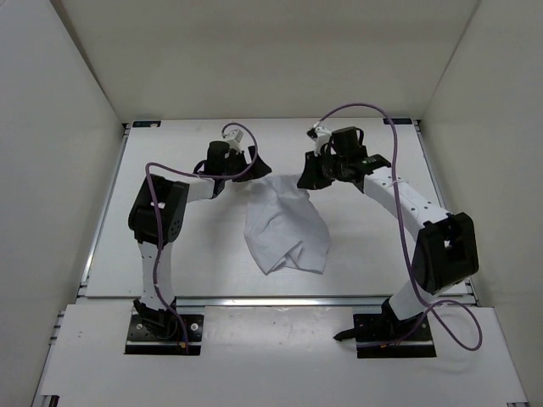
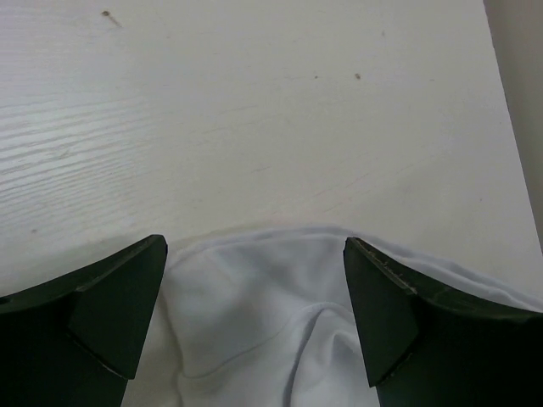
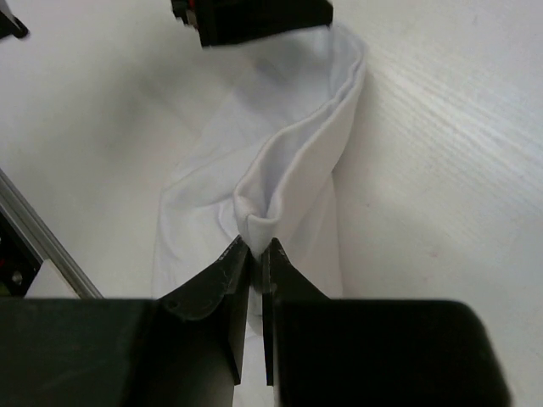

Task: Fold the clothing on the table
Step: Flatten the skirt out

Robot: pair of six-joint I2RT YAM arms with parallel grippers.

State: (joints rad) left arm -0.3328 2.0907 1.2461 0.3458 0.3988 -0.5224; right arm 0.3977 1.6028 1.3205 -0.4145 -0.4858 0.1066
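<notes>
— Item one, left arm (image 1: 157,212)?
— Elbow raised, forearm angled inward. left gripper (image 2: 254,246) tipped downward, jaws spread wide.
— Item two, right arm (image 1: 399,199)?
— Stretched forward, wrist turned inward. right gripper (image 3: 257,246) raised, jaws pinched tight on a fold of the clothing (image 3: 288,170).

We log white arm links (image 1: 155,264) with black joint housings (image 1: 159,210) | purple cables (image 1: 365,105) looping along both arms | black base plates (image 1: 195,333) | our fingers (image 2: 102,314) matte black, wedge-shaped
</notes>
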